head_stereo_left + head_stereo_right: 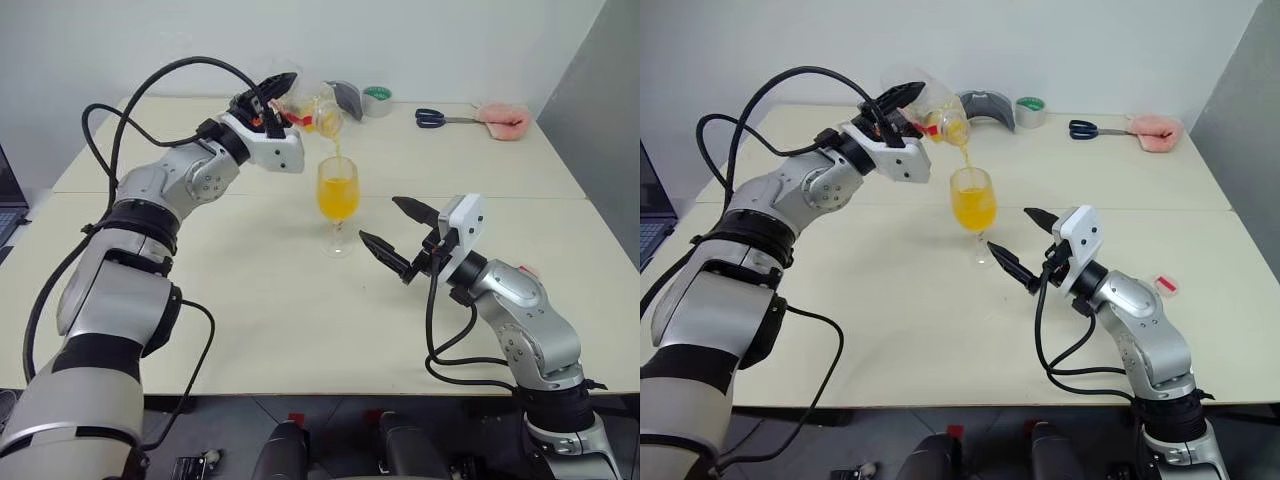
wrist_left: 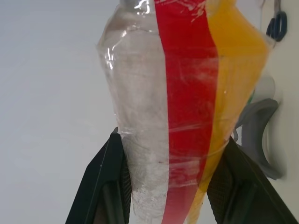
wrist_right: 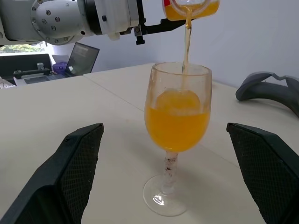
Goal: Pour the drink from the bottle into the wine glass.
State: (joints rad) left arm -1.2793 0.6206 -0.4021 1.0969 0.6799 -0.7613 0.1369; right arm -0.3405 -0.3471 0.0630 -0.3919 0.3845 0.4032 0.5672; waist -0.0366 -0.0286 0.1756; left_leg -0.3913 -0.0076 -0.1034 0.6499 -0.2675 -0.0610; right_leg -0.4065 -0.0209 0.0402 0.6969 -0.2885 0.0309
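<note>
Nearest, the right gripper (image 1: 398,238) is hovering with its two black fingers spread wide and empty, just beside the single clear stemmed wine glass (image 3: 175,140) standing on the pale table (image 1: 250,300). The translucent orange drink (image 1: 337,198) is filling most of the bowl. Above, the left gripper (image 1: 902,108) is clamping the one tilted clear plastic bottle (image 2: 182,93) with a red label strip, its base hidden between the fingers, a thin stream falling.

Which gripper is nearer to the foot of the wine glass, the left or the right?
Right. The right gripper hovers open beside the wine glass, level with its bowl. The left gripper holds the bottle up above its rim.
</note>
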